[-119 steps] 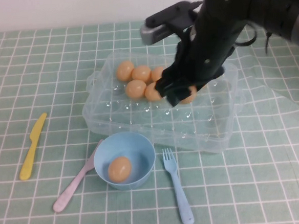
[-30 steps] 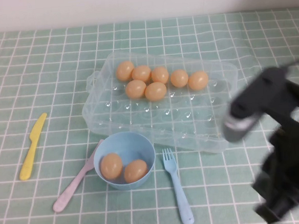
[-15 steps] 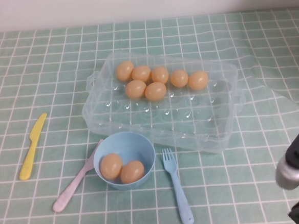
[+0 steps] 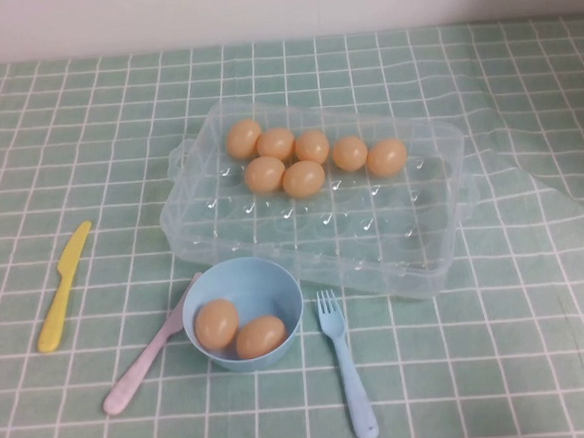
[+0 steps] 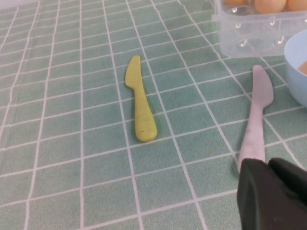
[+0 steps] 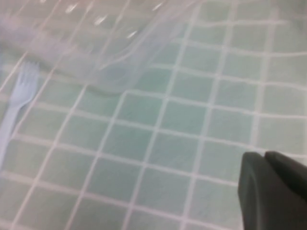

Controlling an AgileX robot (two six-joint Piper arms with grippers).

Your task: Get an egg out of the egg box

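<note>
The clear egg box point(image 4: 416, 270) stands mid-table with several tan-orange eggs point(image 4: 303, 178) in its far cups. Two more eggs point(image 4: 216, 324) lie in the light-blue bowl point(image 4: 276, 280) in front of the box. Only my left gripper's tip shows in the high view, at the bottom-left corner. In the left wrist view my left gripper point(image 5: 268, 165) is shut and empty, low over the tablecloth near the pink knife point(image 5: 256, 120); the box corner point(image 5: 259, 33) is beyond it. In the right wrist view my right gripper point(image 6: 265, 155) is shut and empty, over the cloth, apart from the box corner point(image 6: 96, 43).
A yellow knife point(image 4: 64, 285) lies at the left and a pink knife point(image 4: 146, 354) beside the bowl. A blue fork point(image 4: 344, 366) lies right of the bowl. Only bare tablecloth lies right of the box.
The right arm, over the box four seconds ago, has drawn back to the lower right and left the high view. The bowl now holds two eggs, not one; the box has one fewer.
</note>
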